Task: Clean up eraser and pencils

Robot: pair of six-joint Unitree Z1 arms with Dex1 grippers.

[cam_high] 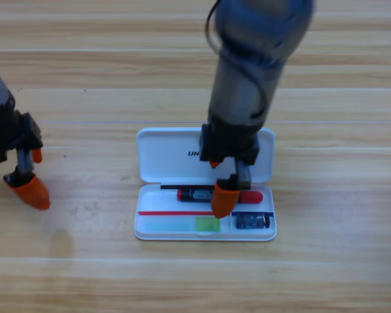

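High view: right gripper (pixel 222 189) points down over pencil (pixel 196 194) in case (pixel 157 156).

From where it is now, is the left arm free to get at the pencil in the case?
Probably not: the right gripper hangs right over the pencil in the white case, blocking it. The left gripper is moving at the table's left edge.

Single fixed camera, mounted high, looking steeply down on the wooden table (pixel 326 274). White case (pixel 169 156) sits just below frame centre, fairly close. Right arm (pixel 254 72) drops in from the top edge above the case; left arm (pixel 6 130) enters at the left edge, well left of the case.
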